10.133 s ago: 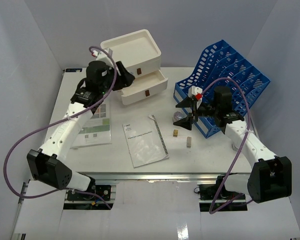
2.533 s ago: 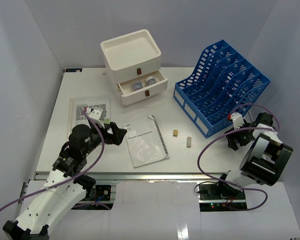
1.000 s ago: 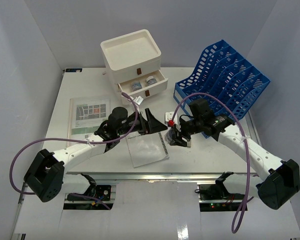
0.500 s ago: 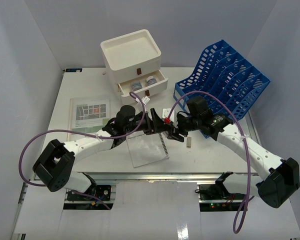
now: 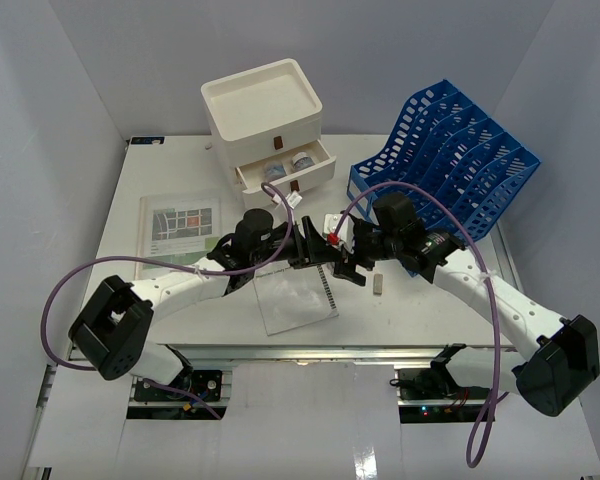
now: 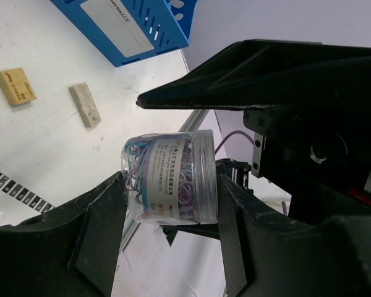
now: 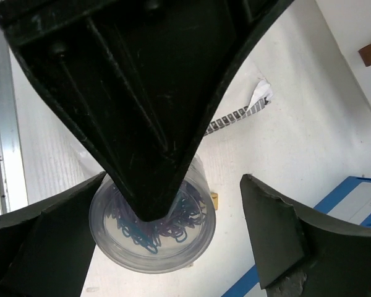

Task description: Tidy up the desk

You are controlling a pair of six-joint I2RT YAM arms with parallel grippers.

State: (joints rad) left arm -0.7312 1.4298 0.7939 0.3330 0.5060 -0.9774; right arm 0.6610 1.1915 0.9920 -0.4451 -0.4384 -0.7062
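Left gripper [image 6: 170, 185] pinches the paper-clip jar [image 6: 167, 176] end to end, above the middle of the desk [image 5: 160, 170]. Right gripper [image 7: 173, 185] is spread wide, one finger either side at 3 and 9 o'clock. The open drawer [image 5: 285, 170] sits at 11 o'clock, and the left arm looks nearer.

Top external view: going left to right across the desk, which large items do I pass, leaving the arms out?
First the green-and-white printed paper leaflet → white plastic two-drawer box, one drawer open → blue plastic slotted file rack.
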